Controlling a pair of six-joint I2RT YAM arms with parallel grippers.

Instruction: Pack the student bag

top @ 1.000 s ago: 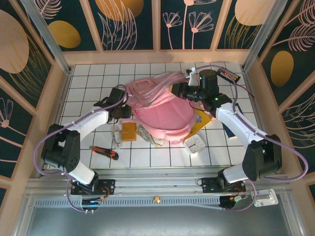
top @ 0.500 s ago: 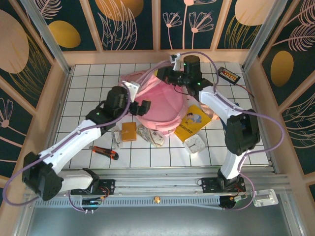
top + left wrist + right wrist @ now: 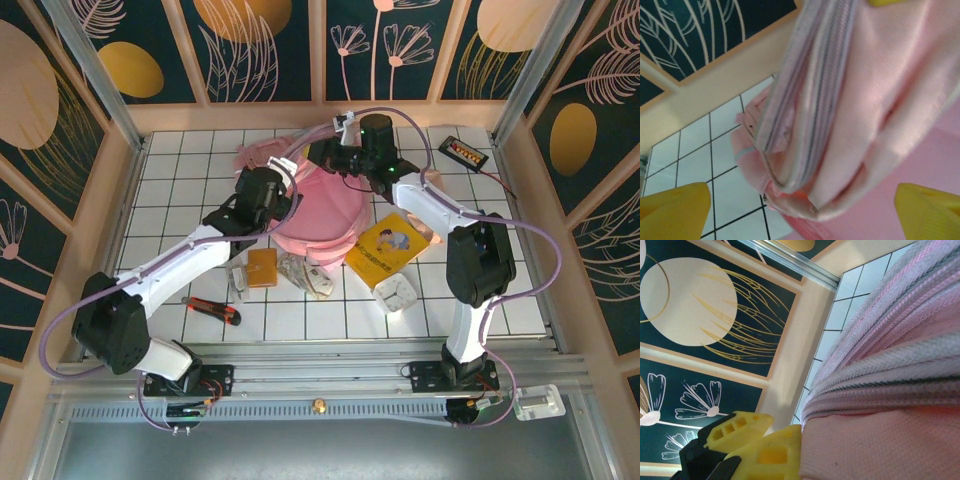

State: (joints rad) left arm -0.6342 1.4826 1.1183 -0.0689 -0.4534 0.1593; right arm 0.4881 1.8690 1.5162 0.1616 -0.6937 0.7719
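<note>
The student bag (image 3: 322,208), a big pink backpack, lies bunched at the back middle of the tiled table. My right gripper (image 3: 326,156) is at the bag's far top edge. In the right wrist view its yellow fingers (image 3: 771,455) are pressed together, and the pink fabric (image 3: 880,435) runs right up to them. My left gripper (image 3: 288,196) is at the bag's left side. In the left wrist view its yellow fingertips (image 3: 675,210) stand far apart, open, with the bag's zipped edge (image 3: 840,110) hanging between and beyond them, untouched.
Uncovered to the right of the bag is a yellow book (image 3: 385,248). In front of the bag lie a brown wallet (image 3: 262,267), a clear packet (image 3: 305,276), a white square item (image 3: 395,293) and a red-black cutter (image 3: 212,310). A black device (image 3: 465,152) sits back right.
The bag has been pulled towards the back and left, uncovering the yellow book. The right gripper went back with it. The left gripper opened wide and moved in to the bag's left side.
</note>
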